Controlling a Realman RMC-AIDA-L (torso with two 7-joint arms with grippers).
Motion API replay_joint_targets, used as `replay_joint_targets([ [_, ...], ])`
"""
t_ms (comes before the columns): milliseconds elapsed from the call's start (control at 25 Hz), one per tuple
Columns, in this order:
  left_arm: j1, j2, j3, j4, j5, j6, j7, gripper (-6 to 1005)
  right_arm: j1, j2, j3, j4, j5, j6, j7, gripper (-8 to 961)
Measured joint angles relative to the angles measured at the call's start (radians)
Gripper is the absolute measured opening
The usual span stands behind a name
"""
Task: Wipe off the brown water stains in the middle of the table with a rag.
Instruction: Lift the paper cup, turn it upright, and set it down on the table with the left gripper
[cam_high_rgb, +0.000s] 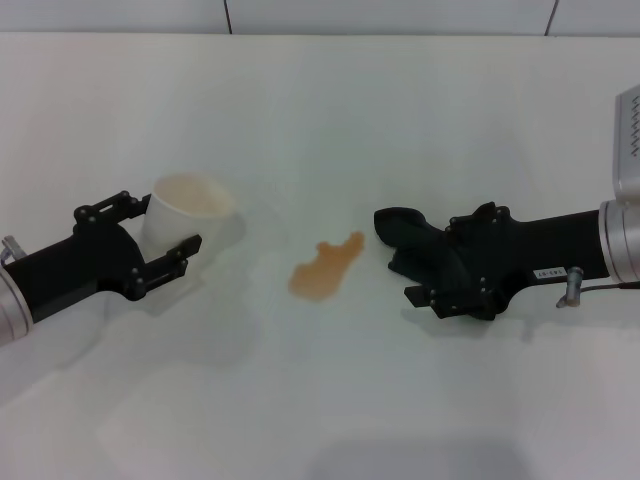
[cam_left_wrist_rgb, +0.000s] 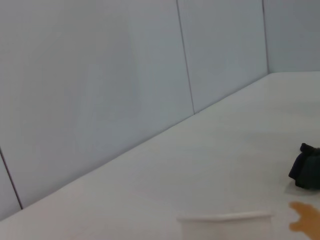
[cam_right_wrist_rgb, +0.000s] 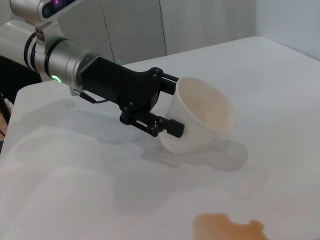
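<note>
The brown water stains (cam_high_rgb: 325, 267) lie as one orange-brown blotch in the middle of the white table (cam_high_rgb: 320, 110). They also show in the left wrist view (cam_left_wrist_rgb: 306, 218) and the right wrist view (cam_right_wrist_rgb: 229, 228). My right gripper (cam_high_rgb: 412, 250) is shut on the black rag (cam_high_rgb: 397, 227), low over the table just right of the stains and apart from them. The rag also shows in the left wrist view (cam_left_wrist_rgb: 306, 172). My left gripper (cam_high_rgb: 160, 230) is shut on a pale plastic cup (cam_high_rgb: 187, 210), held tilted left of the stains. The right wrist view shows that gripper (cam_right_wrist_rgb: 170, 107) and the cup (cam_right_wrist_rgb: 200, 120).
A grey panelled wall (cam_left_wrist_rgb: 100, 90) runs along the table's far edge. A faint damp sheen spreads on the table below the cup (cam_right_wrist_rgb: 125, 185). The cup's rim (cam_left_wrist_rgb: 225, 217) shows low in the left wrist view.
</note>
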Motion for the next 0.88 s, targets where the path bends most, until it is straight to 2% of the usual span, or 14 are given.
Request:
replay_joint_targets([
  [400,0.027,0.001,0.0,0.0,-0.008,0.0,0.002,688,-0.002,0.0,-0.021,0.0,0.0,0.0,0.0,695],
  [880,0.097,-0.005,0.006,0.019,-0.013,0.006,0.005,689,-0.011,0.0,-0.048,-0.008,0.0,0.002,0.0,692],
])
